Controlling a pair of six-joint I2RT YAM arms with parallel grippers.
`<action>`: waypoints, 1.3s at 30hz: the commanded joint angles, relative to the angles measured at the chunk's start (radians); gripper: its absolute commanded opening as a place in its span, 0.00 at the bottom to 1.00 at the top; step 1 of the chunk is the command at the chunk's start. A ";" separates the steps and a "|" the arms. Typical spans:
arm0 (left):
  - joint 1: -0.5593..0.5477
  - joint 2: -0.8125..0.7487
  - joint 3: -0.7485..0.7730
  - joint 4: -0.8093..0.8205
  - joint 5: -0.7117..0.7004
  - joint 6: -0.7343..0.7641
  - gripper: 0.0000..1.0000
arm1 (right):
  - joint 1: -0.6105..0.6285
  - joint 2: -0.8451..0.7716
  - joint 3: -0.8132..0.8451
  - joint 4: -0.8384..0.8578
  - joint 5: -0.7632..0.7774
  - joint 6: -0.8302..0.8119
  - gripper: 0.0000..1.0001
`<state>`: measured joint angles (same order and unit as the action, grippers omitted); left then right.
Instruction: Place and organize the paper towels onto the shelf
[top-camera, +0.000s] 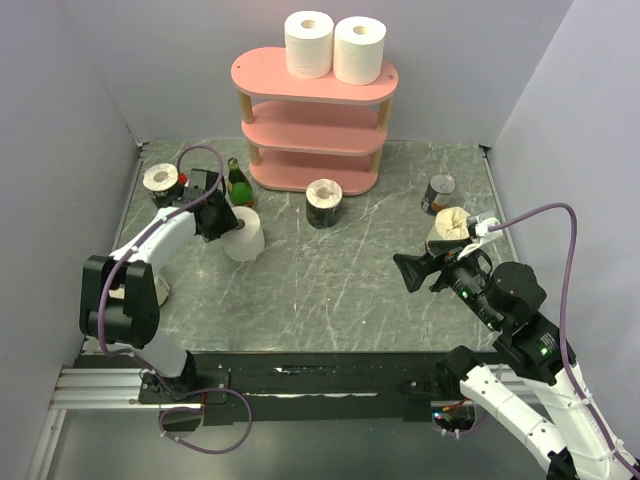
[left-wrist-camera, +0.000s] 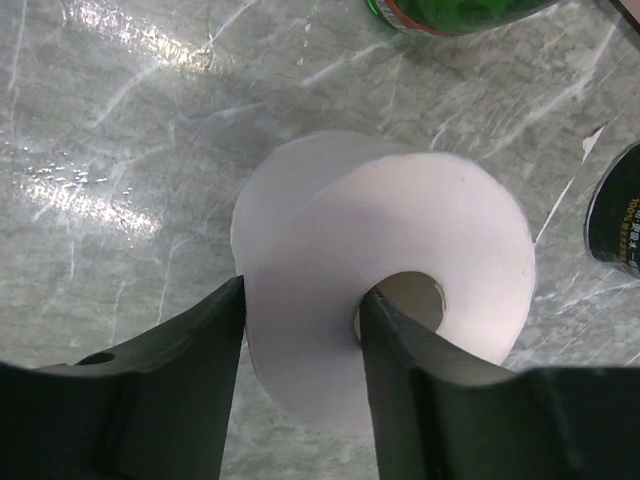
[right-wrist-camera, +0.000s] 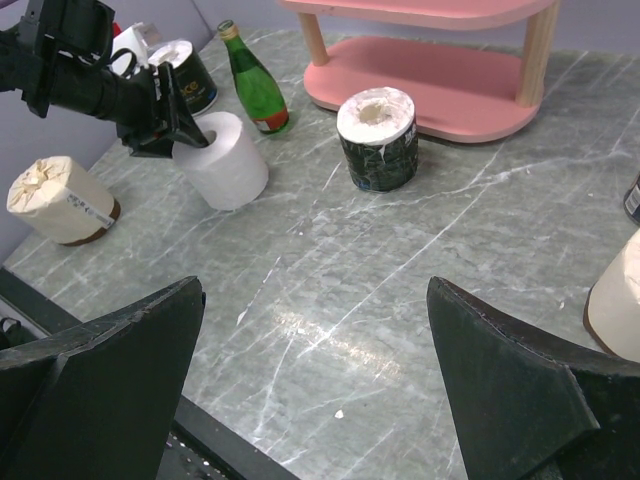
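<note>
Left gripper (left-wrist-camera: 302, 300): clamped on the wall of one white roll, with one finger down the hollow core and the other against the outer side.
Held white roll (left-wrist-camera: 400, 250): directly between the fingers. Its core axis is near upright and tipped slightly. Whether its base rests on the table (top-camera: 330, 280) cannot be told.
Green bottle (top-camera: 237, 183): upright, just beyond the clamped fingers on the far side. It is near the held white roll but apart from it.
Dark-banded roll (top-camera: 324, 203): ahead and to the right of the clamped fingers. It stands on end just in front of the lowest pink board.
Shelf (top-camera: 260, 75): farther ahead and to the right, past the dark-banded roll. The long axis of its boards runs across the reach. The top board carries two white rolls (top-camera: 309, 43), upright and side by side.
Right gripper (right-wrist-camera: 315, 300): fingers spread wide, holding nothing. A cream roll (top-camera: 449, 226) stands just beside it on the far side. It is well apart from the held white roll.
Nearer arm (judgement): the left, since it already has a roll in its grip.
Governing relation (judgement): the carry runs forward and rightward, so the path needs to clear both the green bottle and the dark-banded roll.
</note>
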<state>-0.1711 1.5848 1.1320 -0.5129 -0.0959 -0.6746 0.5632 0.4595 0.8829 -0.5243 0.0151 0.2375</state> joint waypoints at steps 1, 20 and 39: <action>0.004 -0.023 0.017 -0.002 -0.031 -0.003 0.48 | 0.003 0.004 0.019 0.046 0.011 -0.004 1.00; 0.004 -0.137 0.507 -0.329 -0.093 0.109 0.27 | 0.003 0.013 0.039 0.033 -0.010 0.013 1.00; 0.018 0.096 1.175 -0.227 0.059 0.098 0.31 | 0.001 0.028 0.174 -0.054 0.013 -0.024 1.00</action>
<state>-0.1600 1.7473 2.3363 -0.9470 -0.1284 -0.5613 0.5632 0.4801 1.0054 -0.5663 0.0189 0.2169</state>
